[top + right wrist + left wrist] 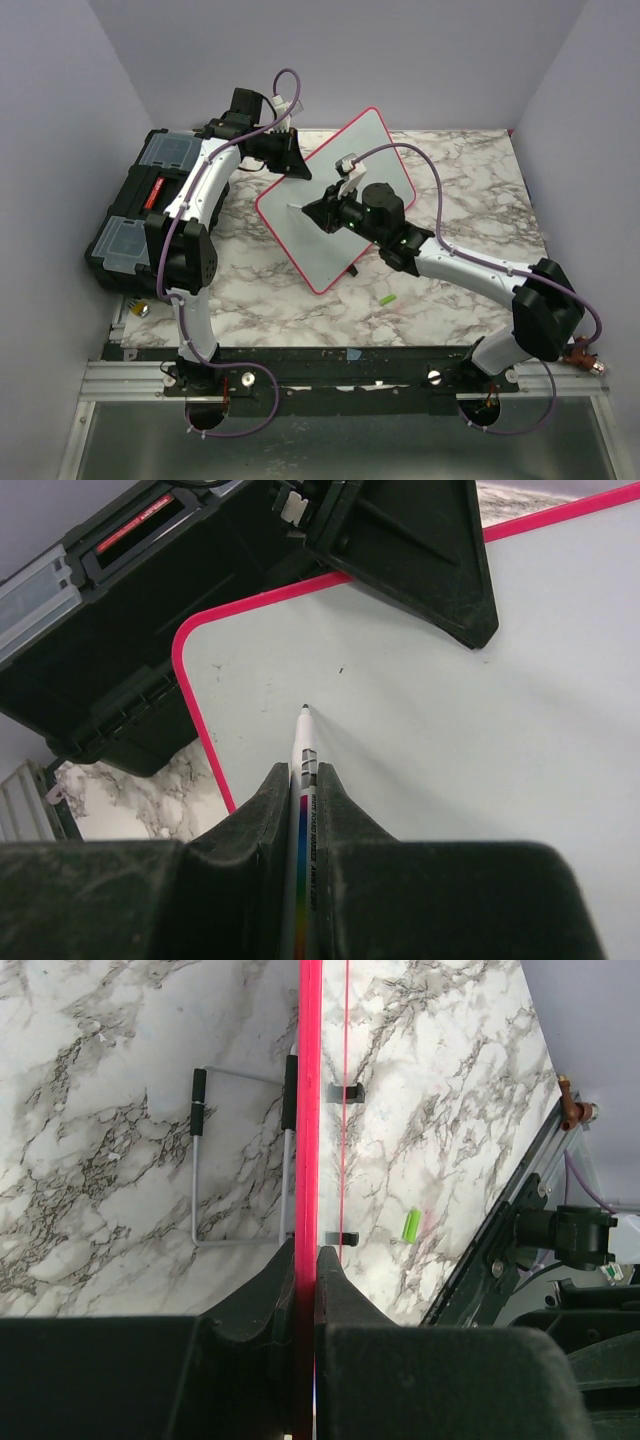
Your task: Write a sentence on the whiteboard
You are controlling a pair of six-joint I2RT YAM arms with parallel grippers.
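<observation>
1. Nearest you, a small green cap [387, 299] lies flat on the marble table [460, 190], just off the whiteboard's near edge and touching nothing
2. Your right gripper [303, 780] is clamped narrow on a white pen [305, 742]; the barrel sits between the two fingers with only its front part sticking out
3. The pen's long axis runs straight out of the jaws, its dark tip aimed at the board's face close to the rounded corner beside the toolbox; you cannot tell from these views whether the tip touches the surface
4. The whiteboard [385, 160] stands mid-table, propped at a tilt with its white face turned up towards the right arm. In the top view its long axis runs diagonally, from the near left to the far right. The face around the pen tip is plain white with a few tiny dark specks. From the left wrist you see it edge-on as a pink strip, with a wire stand [240, 1160] behind it and two black clip feet [347, 1091] on the other side
5. Your left gripper [306, 1255] is closed on the board's pink rim, at the far left edge in the top view, one finger on each face
6. Furthest left, the black toolbox [140, 210] sits lid shut, close by the board's left corner. Two clear-lidded compartments are set in its top; what they hold you cannot tell
</observation>
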